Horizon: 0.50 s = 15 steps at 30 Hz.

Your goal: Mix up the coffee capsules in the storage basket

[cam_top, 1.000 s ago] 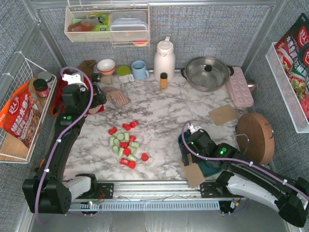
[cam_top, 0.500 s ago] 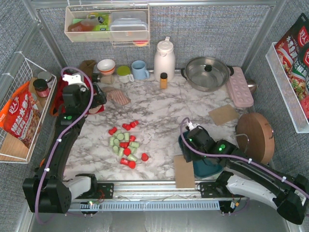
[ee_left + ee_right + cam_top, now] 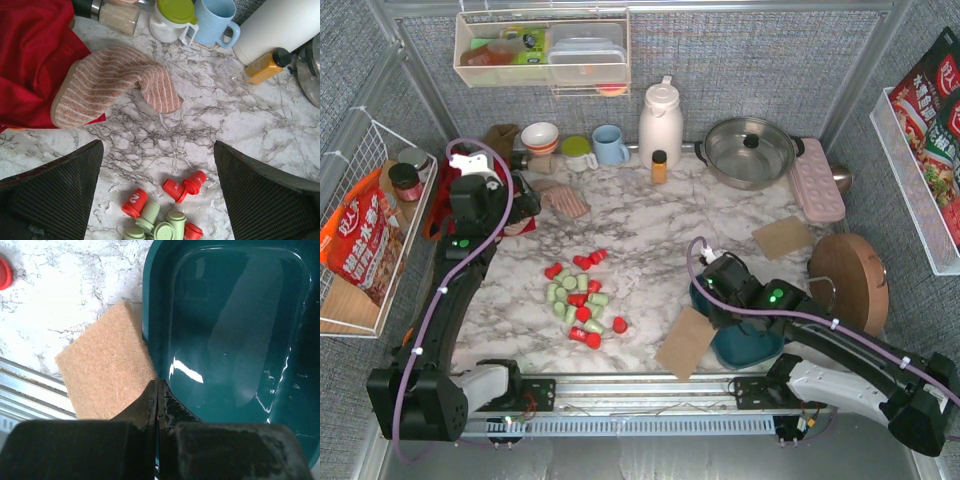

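Closure: my right claw [image 3: 157, 390] is clamped tip to tip, nothing visible between, at seven o'clock on the storage basket [image 3: 150, 305] rim, beside a brown pad [image 3: 107, 370]. The coffee capsules [image 3: 582, 300] lie on the marble tabletop [image 3: 650, 230], nine o'clock of it. My left claw [image 3: 157, 150] gapes, empty.

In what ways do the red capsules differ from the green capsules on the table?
Colour: the red capsules are bright red, the green capsules pale mint. Spread: the green capsules bunch in the middle of the pile; several red capsules lie at its edges. Both kinds share one tapered shape and lie on the table, none in the storage basket.
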Motion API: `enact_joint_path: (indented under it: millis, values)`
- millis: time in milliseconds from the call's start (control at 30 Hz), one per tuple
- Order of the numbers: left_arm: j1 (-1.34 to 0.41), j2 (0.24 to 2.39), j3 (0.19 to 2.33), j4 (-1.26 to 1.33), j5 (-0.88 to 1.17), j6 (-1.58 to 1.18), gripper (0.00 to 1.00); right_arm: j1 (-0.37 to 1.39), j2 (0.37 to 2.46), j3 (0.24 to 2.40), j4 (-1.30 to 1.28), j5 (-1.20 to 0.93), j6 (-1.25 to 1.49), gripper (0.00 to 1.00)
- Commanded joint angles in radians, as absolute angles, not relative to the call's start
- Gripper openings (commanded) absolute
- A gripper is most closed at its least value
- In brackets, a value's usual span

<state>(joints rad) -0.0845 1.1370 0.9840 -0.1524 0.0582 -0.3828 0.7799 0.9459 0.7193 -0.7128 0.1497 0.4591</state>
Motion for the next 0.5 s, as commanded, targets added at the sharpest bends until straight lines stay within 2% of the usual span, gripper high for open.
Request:
enact_joint_path:
  millis: [0,467]
  values:
    - [-0.086,1.134,0.983,-0.11,0.059,-0.385,0.99,0.781,0.941,0.743,-0.739,0.143,0.441,0.0]
    - [-0.086,1.134,0.983,-0.111,0.054,-0.383,0.99,0.78,0.894,0.88,-0.752,0.15,0.387,0.0]
